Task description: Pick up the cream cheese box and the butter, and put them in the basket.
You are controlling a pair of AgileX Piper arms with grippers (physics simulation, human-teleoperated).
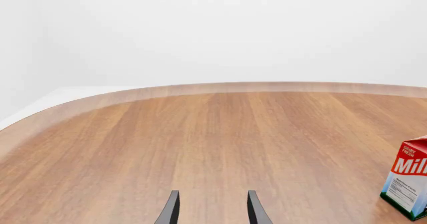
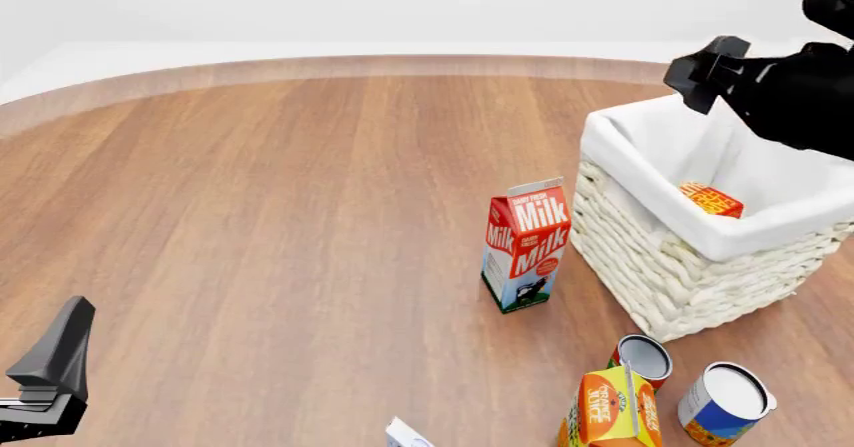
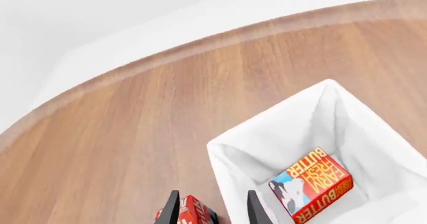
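Note:
The butter (image 2: 709, 200) (image 3: 312, 186), a red and orange box, lies inside the basket (image 2: 650, 210) (image 3: 230, 156) on its white liner. Only a white and pale-blue corner of the cream cheese box (image 2: 407, 434) shows, at the front view's bottom edge. My right gripper (image 2: 703, 73) (image 3: 212, 211) hovers above the basket's far corner, open, with nothing held. At the near left my left gripper (image 2: 59, 355) (image 1: 213, 211) is low over the table, open and empty, far from the cream cheese box.
A red-and-white milk carton (image 2: 526, 244) (image 1: 407, 184) stands upright just left of the basket. An orange juice carton (image 2: 610, 408) and two cans (image 2: 645, 357) (image 2: 725, 402) sit in front of the basket. The table's curved far edge (image 2: 334, 67) runs across the back.

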